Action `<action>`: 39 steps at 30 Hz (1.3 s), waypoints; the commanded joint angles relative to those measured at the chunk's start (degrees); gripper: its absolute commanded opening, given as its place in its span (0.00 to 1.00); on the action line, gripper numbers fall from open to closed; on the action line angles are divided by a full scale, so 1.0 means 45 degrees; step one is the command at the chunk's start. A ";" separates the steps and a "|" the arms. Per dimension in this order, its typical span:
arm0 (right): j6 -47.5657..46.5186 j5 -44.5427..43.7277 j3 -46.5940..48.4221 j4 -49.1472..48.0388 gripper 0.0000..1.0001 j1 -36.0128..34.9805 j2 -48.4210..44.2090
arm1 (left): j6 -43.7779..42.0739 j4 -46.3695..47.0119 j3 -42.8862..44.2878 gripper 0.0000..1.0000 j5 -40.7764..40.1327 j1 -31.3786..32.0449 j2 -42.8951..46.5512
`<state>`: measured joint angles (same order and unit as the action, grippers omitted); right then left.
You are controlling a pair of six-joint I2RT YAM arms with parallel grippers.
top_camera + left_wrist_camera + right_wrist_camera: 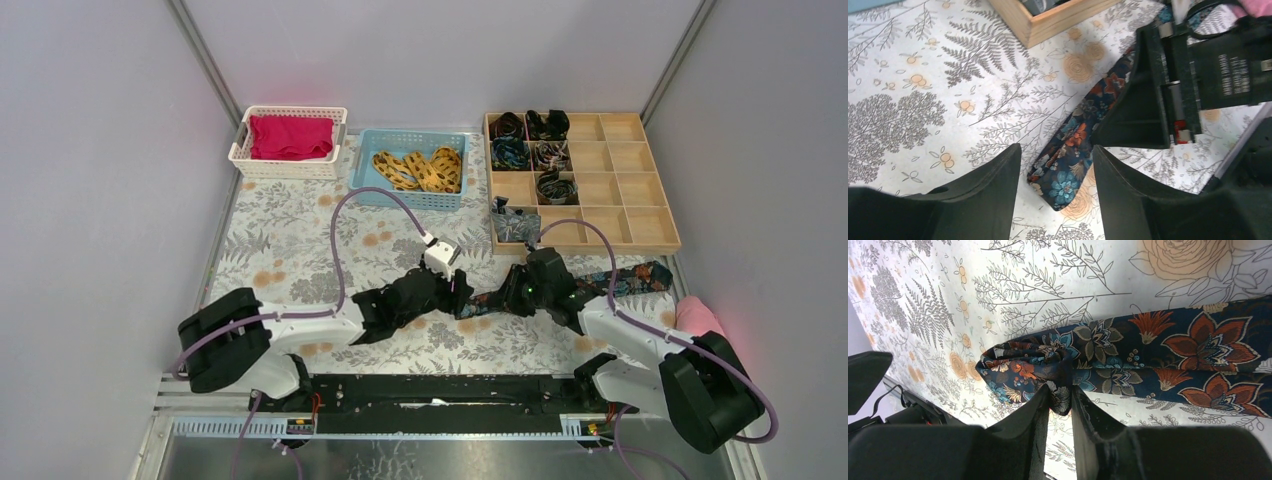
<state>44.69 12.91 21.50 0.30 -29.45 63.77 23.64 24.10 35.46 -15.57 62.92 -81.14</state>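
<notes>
A dark navy tie with orange and blue flowers lies across the floral table cover in front of both arms. My right gripper is nearly shut around a bunched fold of the tie; in the right wrist view the cloth is between its fingertips. My left gripper is open well above the table. In the left wrist view the tie's pointed end lies between its fingers without touching them. The right gripper's black body sits close ahead.
A white basket with red cloth stands at the back left. Beside it is a blue basket of yellow patterned ties. A wooden compartment tray at the back right holds several rolled ties. Pink cloth lies at the right edge.
</notes>
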 commanded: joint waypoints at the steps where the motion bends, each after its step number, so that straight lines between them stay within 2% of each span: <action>1: -0.0543 -0.0683 0.0872 0.0815 0.30 0.0049 0.0260 | 0.0160 -0.0451 -0.0077 0.59 -0.0785 -0.0659 -0.0884; 3: -0.0595 -0.0760 0.1062 0.0963 0.31 0.0052 0.0511 | 0.0501 0.0014 -0.0046 0.51 0.0003 -0.1298 -0.1668; 6: -0.0696 -0.0783 0.1234 0.1080 0.31 0.0047 0.0844 | 0.0348 0.0437 0.0264 0.45 0.0329 -0.1470 -0.2538; 12: -0.0903 -0.0837 0.1370 0.1316 0.35 0.0055 0.1158 | 0.0336 0.0855 0.0627 0.41 0.1028 -0.1480 -0.3489; 16: -0.1236 -0.1099 0.1698 0.1648 0.43 0.0058 0.1296 | 0.0707 0.0882 0.0467 0.41 0.1467 -0.1474 -0.3397; 20: -0.1776 -0.1680 0.2393 0.2623 0.47 0.0050 0.1073 | 0.0917 0.0039 0.0417 0.40 0.0748 -0.1480 -0.3037; 25: -0.1902 -0.2403 0.2996 0.3685 0.54 0.0037 -0.0573 | 0.1327 -0.1290 0.0828 0.40 -0.0552 -0.1554 -0.2744; 28: -0.2283 -0.2530 0.3458 0.4546 0.54 -0.0124 -0.1068 | 0.1889 -0.2188 0.1205 0.38 -0.1066 -0.1727 -0.2711; 31: -0.2451 -0.4017 0.4033 0.5547 0.55 -0.1125 -0.1208 | 0.2427 -0.2743 0.1166 0.38 -0.1180 -0.2067 -0.2201; 33: -0.2380 -0.5349 0.4520 0.6132 0.56 -0.2445 -0.1077 | 0.2851 -0.3431 0.1120 0.38 -0.1493 -0.2226 -0.1523; 36: -0.2065 -0.6068 0.5061 0.6399 0.58 -0.3840 -0.0429 | 0.3309 -0.4793 0.1127 0.38 -0.2348 -0.2244 -0.0075; 39: -0.1585 -0.7817 0.5813 0.6811 0.66 -0.5653 0.0945 | 0.3386 -0.6033 0.1119 0.40 -0.2813 -0.2254 0.1688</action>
<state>35.77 -10.63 42.94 25.93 -47.44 62.06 36.38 5.58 39.72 -22.52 53.06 -81.95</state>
